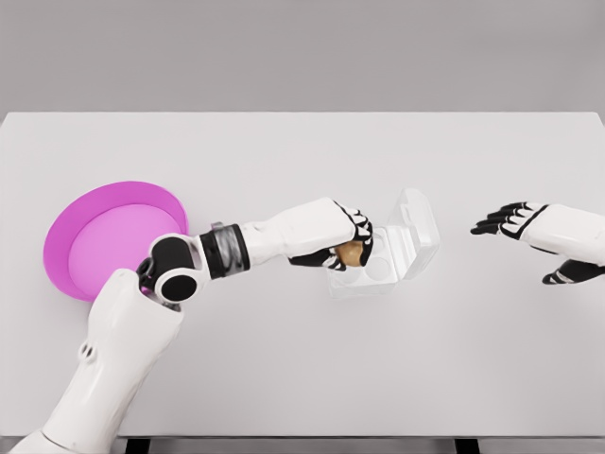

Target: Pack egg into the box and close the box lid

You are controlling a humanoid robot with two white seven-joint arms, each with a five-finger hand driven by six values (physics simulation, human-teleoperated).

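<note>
A clear plastic egg box (392, 248) lies open at the table's middle right, its lid (418, 225) tilted up toward the right. My left hand (342, 242) reaches in from the lower left and hovers over the box's left side, fingers curled around a tan egg (353, 253). The egg is right above or just touching the box's left cup; which one, I cannot tell. My right hand (515, 222) floats to the right of the box, fingers spread and holding nothing, a clear gap away from the lid.
A magenta plate (109, 236) sits at the table's left side, partly behind my left elbow. The white table (302, 369) spans the view, with its front edge near the bottom.
</note>
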